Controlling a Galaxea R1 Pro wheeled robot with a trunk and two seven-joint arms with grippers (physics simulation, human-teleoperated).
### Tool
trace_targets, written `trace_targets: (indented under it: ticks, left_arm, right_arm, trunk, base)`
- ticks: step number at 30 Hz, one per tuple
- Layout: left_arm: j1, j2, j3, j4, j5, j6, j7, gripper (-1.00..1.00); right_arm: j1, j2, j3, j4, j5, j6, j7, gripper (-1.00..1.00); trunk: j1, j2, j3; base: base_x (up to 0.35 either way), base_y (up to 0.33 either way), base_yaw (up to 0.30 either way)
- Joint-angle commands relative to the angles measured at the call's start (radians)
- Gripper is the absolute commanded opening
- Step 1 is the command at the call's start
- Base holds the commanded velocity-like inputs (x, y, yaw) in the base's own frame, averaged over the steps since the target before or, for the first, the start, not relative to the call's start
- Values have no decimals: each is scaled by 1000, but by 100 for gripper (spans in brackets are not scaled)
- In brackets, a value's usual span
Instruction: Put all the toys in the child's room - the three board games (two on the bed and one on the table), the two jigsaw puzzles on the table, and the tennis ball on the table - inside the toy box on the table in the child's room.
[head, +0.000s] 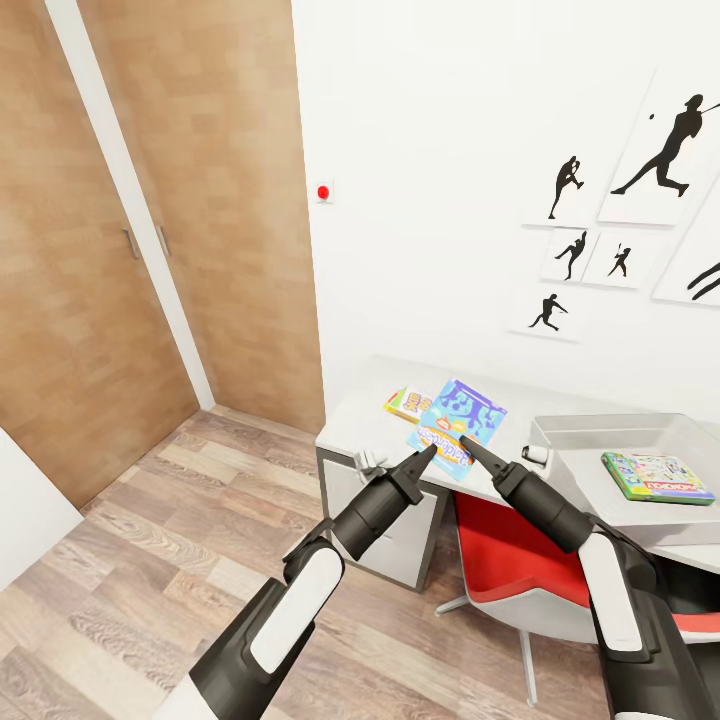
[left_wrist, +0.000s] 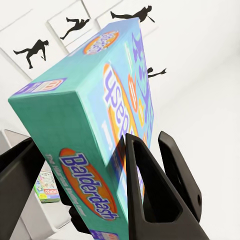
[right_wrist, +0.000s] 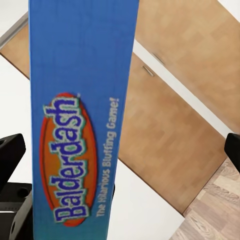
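White walls with black sports-silhouette pictures (head: 660, 150), brown doors (head: 150, 230) and a wood-plank floor (head: 190, 520) surround the light grey tabletop (head: 390, 425). Above its near edge, the left arm holds the light-blue Balderdash board game (head: 458, 425) in the air, its long axis running away from the robot toward the wall. The left end effector (head: 430, 452) is clamped on one near corner; the right end effector (head: 464, 441) is open around the box's near edge. Behind the held box, a slim yellow game (head: 406, 402) lies flat. To the right, the toy box (head: 560, 432) holds the Monopoly box (head: 656, 476). A red chair (head: 510, 575) sits below.
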Motion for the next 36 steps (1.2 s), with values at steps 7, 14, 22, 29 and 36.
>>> trace_targets:
  ticks: [7, 14, 22, 29, 36]
  left_arm:
    - [-1, 0, 1, 1, 10, 8, -3, -100]
    - [-1, 1, 1, 3, 10, 8, -3, -100]
    - [-1, 1, 1, 3, 11, 10, -3, -100]
    - [-1, 1, 1, 3, 12, 13, -3, -100]
    - [-2, 0, 1, 3, 12, 17, -3, -100]
  right_arm:
    - [-1, -2, -1, 0, -6, 7, 1, 100]
    - [-1, -4, -1, -1, -5, 9, 2, 100]
    - [-1, -6, -1, -1, -5, 11, 2, 100]
    - [-1, -8, -2, -3, -3, 12, 3, -100]
    - [-1, -8, -2, -4, -3, 11, 4, -100]
  trunk:
    - [1, -2, -2]
    - [1, -2, -2]
    - [1, -2, -2]
    - [1, -2, -2]
    - [1, -2, -2]
  base:
    - [0, 0, 0]
    - [0, 0, 0]
    - [0, 0, 0]
    - [0, 0, 0]
    - [0, 0, 0]
